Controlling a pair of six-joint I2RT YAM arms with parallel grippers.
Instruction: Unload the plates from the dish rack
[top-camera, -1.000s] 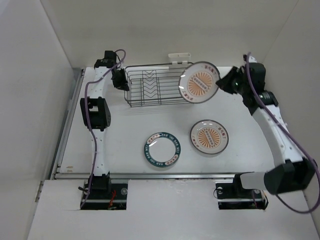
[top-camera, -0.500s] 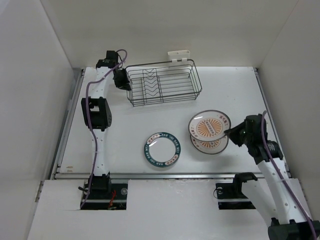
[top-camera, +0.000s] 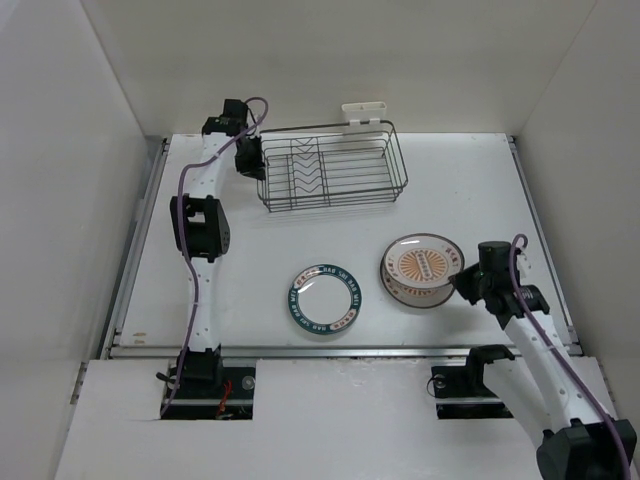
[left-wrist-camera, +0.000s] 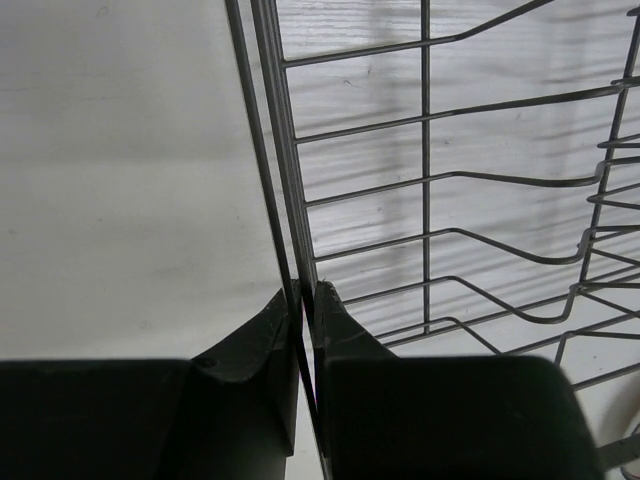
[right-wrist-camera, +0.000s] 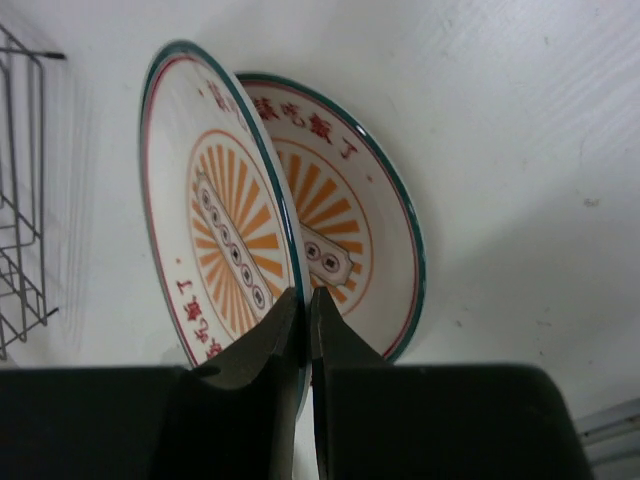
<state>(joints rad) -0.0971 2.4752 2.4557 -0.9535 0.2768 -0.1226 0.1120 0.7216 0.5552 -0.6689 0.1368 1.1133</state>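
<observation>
Your right gripper (right-wrist-camera: 305, 300): jaws pinching rim of 1 sunburst plate (right-wrist-camera: 215, 210), which is tilted and leaning over 2nd sunburst plate (right-wrist-camera: 350, 235) flat on table (top-camera: 250, 260). Teal-ring plate (top-camera: 325, 298) lies near, apart. Your left gripper (left-wrist-camera: 305, 295): jaws clamped on left end wire of dish rack (top-camera: 330, 172).

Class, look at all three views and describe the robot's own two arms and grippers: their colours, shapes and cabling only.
The left arm and right arm are slim white tubes joined by blocky black joint housings. A thin purple cable loops loosely along each. The left gripper and right gripper each have two matte black wedge-shaped fingers tapering to narrow tips.
</observation>
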